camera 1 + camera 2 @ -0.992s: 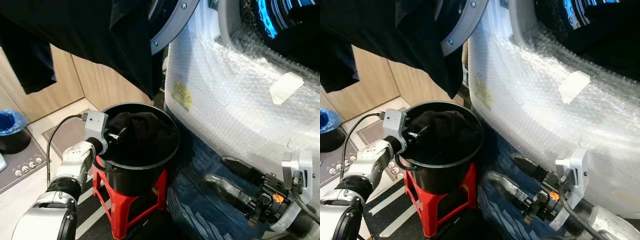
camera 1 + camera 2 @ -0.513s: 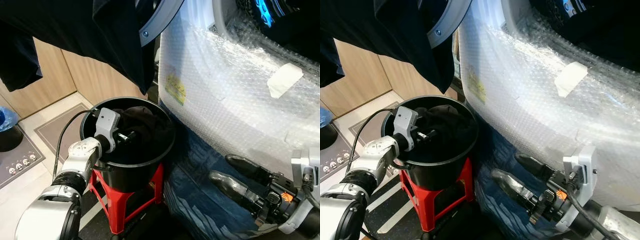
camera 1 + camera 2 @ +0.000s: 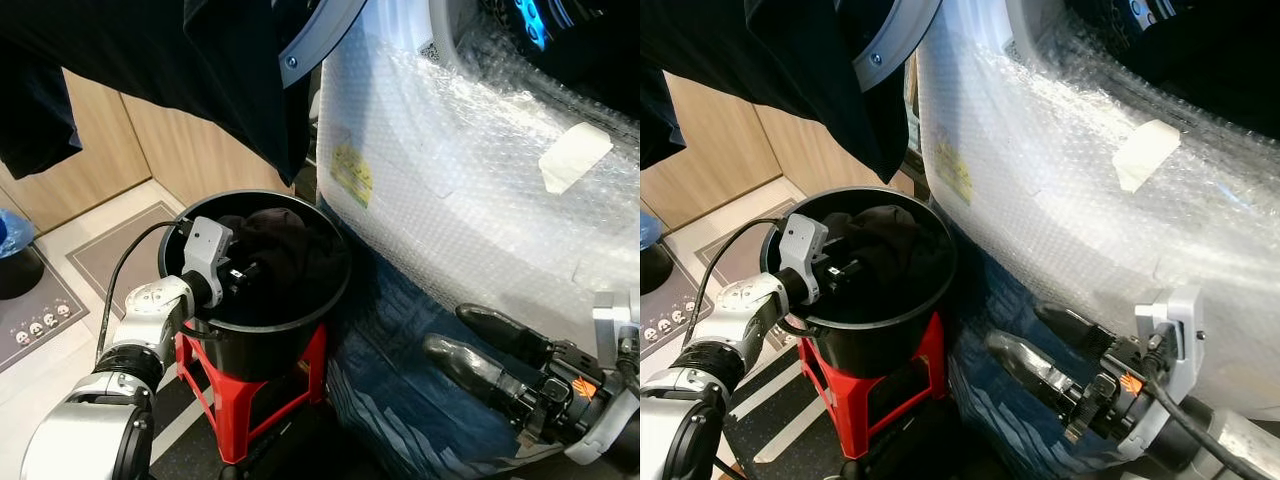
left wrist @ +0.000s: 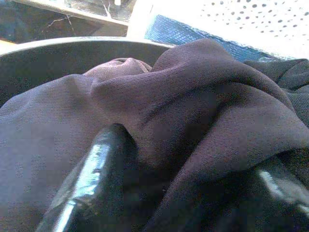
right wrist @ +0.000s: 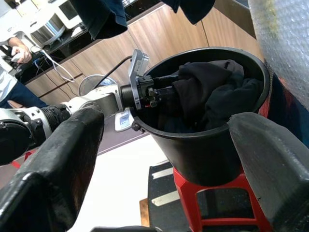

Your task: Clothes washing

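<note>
Two hands show: the left hand (image 3: 248, 272) reaches inside the black bucket (image 3: 330, 300) on a red stool (image 3: 290, 380), its fingers (image 4: 91, 179) spread and pushing into the dark clothes (image 3: 285, 235) piled there, cloth bunched between them. The right hand (image 3: 475, 340) hangs low beside the bubble-wrapped washer (image 3: 480, 190), fingers spread and holding nothing, over blue fabric (image 3: 400, 400) on the floor. More dark garments (image 3: 200, 60) hang above the bucket by the washer door (image 3: 320, 40).

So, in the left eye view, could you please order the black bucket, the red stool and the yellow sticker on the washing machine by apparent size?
1. Black bucket
2. Red stool, partly hidden beneath it
3. Yellow sticker
</note>
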Robot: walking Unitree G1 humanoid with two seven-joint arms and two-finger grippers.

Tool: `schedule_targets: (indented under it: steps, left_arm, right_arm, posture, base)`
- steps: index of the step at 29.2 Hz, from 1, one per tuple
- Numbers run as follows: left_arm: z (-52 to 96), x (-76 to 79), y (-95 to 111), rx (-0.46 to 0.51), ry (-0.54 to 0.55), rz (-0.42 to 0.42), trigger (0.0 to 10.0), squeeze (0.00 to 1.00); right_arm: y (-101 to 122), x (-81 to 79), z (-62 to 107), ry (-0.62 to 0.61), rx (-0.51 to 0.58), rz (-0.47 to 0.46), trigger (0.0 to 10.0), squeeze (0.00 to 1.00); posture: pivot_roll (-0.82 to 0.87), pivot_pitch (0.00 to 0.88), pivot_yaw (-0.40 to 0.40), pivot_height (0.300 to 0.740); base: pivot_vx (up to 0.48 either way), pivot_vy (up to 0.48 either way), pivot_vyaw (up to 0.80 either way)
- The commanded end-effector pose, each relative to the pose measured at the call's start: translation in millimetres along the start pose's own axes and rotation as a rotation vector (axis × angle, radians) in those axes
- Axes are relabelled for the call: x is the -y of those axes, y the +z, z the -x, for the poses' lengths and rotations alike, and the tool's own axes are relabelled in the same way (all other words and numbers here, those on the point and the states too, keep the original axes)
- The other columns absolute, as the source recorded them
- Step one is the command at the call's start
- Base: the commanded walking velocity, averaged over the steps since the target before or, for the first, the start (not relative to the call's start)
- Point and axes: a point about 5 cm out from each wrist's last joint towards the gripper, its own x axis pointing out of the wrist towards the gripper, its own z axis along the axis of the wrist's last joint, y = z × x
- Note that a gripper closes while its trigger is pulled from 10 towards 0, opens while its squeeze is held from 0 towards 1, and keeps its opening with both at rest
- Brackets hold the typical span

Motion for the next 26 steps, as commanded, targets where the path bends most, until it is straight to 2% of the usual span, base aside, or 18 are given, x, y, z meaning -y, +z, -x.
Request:
schedule_targets:
  steps: [1,18,26]
  left_arm:
    - [5.2,-0.6,-8.8,-0.021,-0.006,0.01,0.0,0.0]
    - [5.6,1.1,-10.3,-0.017,-0.015,0.009,0.0,0.0]
    - [9.0,-3.7,-7.0,0.011,0.011,0.003,0.0,0.0]
  right_arm:
    - [2.3,-0.8,2.4,-0.008,0.006,0.006,10.0,0.0]
    - [5.9,2.4,1.3,-0.022,0.012,-0.002,10.0,0.0]
    - [7.2,6.3,-1.5,-0.03,0.021,0.007,10.0,0.0]
  posture:
    - [-0.26,0.355,-0.111,0.74]
    - [-0.26,0.343,-0.111,0.74]
    - [-0.24,0.323,-0.11,0.74]
  base:
    - [0.0,0.0,0.0]
    - [0.0,0.0,0.0]
    - [0.0,0.0,0.0]
